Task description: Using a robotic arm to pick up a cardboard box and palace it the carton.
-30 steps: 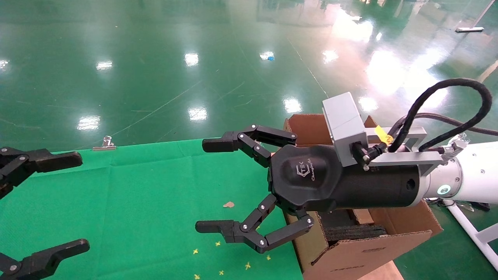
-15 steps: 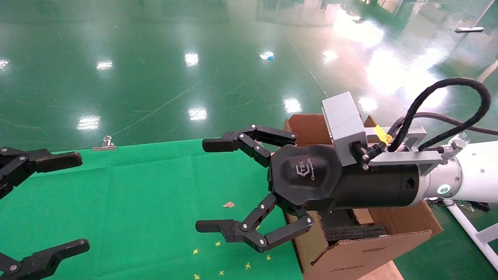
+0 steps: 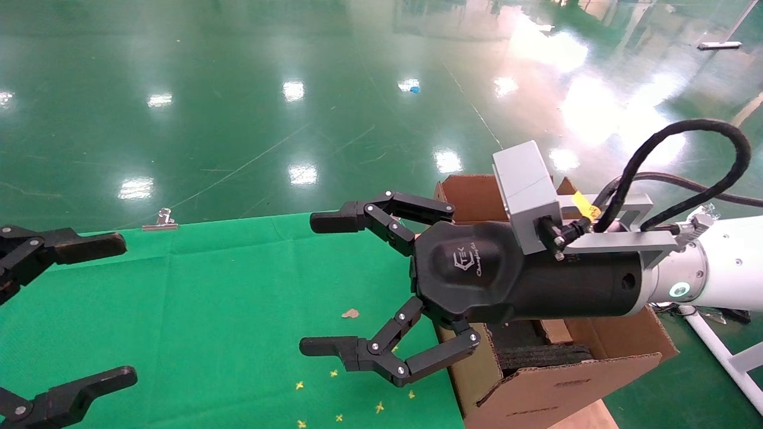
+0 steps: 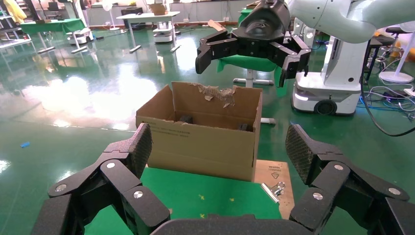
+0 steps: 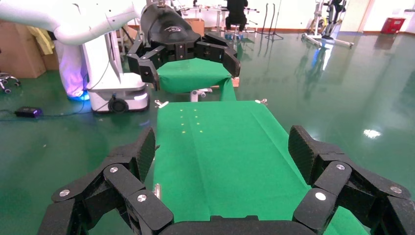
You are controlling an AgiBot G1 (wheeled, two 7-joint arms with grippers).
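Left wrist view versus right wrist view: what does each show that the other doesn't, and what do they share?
Only the left wrist view shows the carton with its torn rear flap, black foam inside, and the open right claw above it. Only the right wrist view shows the open left claw over the cloth's far end. Both show the green cloth.

We see a glossy green floor [image 3: 250,119] mirroring ceiling lights (bright patches everywhere). Beyond the carton stand white tables [image 4: 147,19] and a green-draped table [image 4: 54,24].
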